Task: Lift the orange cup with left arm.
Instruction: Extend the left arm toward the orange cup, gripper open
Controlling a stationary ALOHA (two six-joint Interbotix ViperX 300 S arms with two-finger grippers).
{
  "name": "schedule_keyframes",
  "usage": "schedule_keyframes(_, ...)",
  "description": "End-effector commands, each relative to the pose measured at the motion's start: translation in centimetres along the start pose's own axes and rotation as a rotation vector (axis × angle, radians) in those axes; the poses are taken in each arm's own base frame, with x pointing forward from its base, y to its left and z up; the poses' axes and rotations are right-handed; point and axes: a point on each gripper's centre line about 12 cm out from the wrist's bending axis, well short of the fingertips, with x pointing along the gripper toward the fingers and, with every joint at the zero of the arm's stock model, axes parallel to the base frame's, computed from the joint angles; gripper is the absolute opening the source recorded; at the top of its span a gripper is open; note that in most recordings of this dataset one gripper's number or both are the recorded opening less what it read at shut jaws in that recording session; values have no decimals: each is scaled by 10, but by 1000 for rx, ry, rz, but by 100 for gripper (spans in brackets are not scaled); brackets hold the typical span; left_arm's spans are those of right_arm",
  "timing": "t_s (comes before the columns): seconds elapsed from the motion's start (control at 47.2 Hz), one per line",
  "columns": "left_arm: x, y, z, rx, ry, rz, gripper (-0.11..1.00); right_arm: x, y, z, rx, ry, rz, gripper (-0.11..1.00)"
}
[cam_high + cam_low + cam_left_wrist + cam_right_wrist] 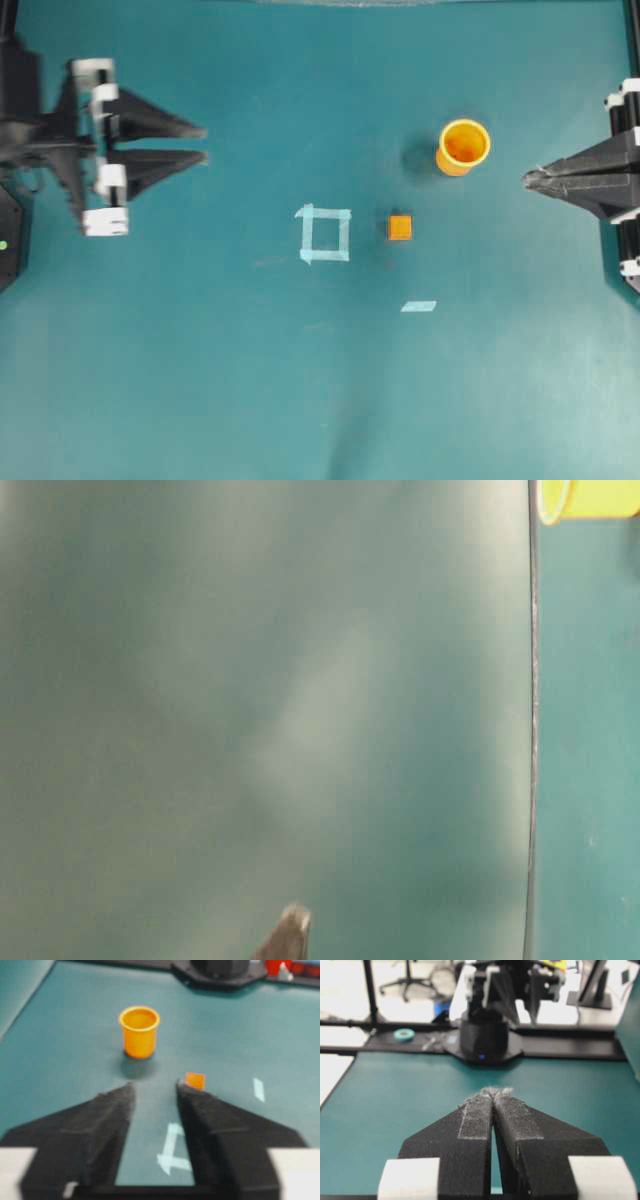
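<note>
The left gripper was parted, holding nothing. Beyond it, well apart, the orange cup stood upright, just behind the small orange cube. It looked light, stiff, slick; pinching its wall below the rim seemed best.

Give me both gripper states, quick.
Left gripper: open, empty, far from the orange cup.
Right gripper: closed, holding nothing.

Small round orange plastic cup: upright on the flat teal table, right of centre. Small orange cube: nearer the middle, apart from the cup. Square outline of pale tape: left of the cube. Short pale tape strip: below the cube.
</note>
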Motion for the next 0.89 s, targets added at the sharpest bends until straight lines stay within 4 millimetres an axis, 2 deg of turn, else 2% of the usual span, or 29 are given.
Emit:
schedule_keyframes(0.0, 24, 3, 13, 1, -8, 8, 43, 3, 0, 10, 0, -25, -2, 0)
schedule_keyframes(0.085, 46, 5, 14, 3, 20, 15, 54, 3, 0, 10, 0, -21, -2, 0)
schedule_keyframes(0.275, 97, 6, 21, 16, 52, 15, 61, 3, -1, 8, 3, -14, -3, 0)
schedule_keyframes(0.487, 140, 6, 18, 8, 83, 15, 86, 4, 0, 7, 3, -2, 0, 0)
schedule_keyframes(0.635, 157, 7, 15, 2, 95, 16, 87, 4, 0, 7, 3, -3, 1, 0)
schedule_keyframes(0.868, 181, 7, -2, -1, 133, 16, 87, 4, 1, 7, 3, 0, 3, 0)
